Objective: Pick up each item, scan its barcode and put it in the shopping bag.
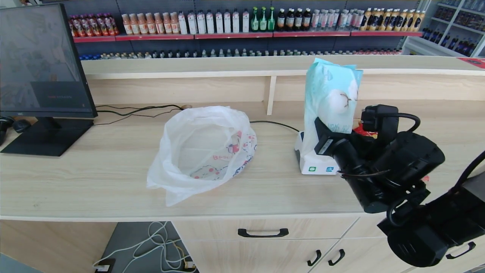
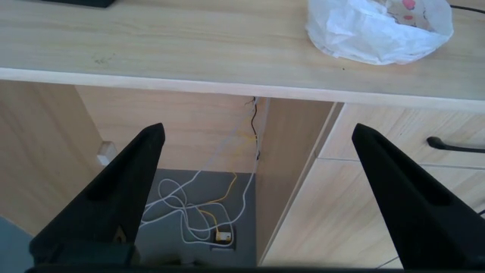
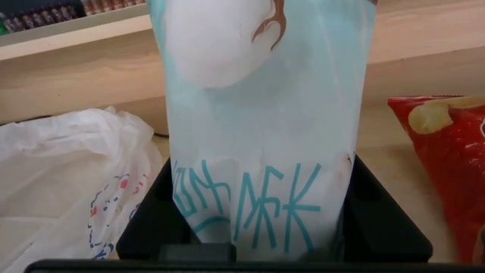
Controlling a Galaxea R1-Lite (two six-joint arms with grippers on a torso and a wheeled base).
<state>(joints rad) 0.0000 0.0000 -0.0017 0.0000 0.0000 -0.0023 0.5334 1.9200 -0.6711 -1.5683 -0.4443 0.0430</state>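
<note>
On the table (image 1: 94, 182) a dark monitor (image 1: 38, 60) stands at the far left and the white shopping bag (image 1: 201, 151) lies open in the middle, well left of the right gripper (image 1: 320, 132). That gripper is clamped on the lower part of a tall pack (image 1: 331, 98), holding it upright just above a white scanner (image 1: 314, 163), with a red snack bag (image 3: 447, 152) lying close on the right. The pack is pale blue with a white cotton-boll picture, and the left gripper (image 2: 258, 133) hangs wide open and empty below the table's near edge.
</note>
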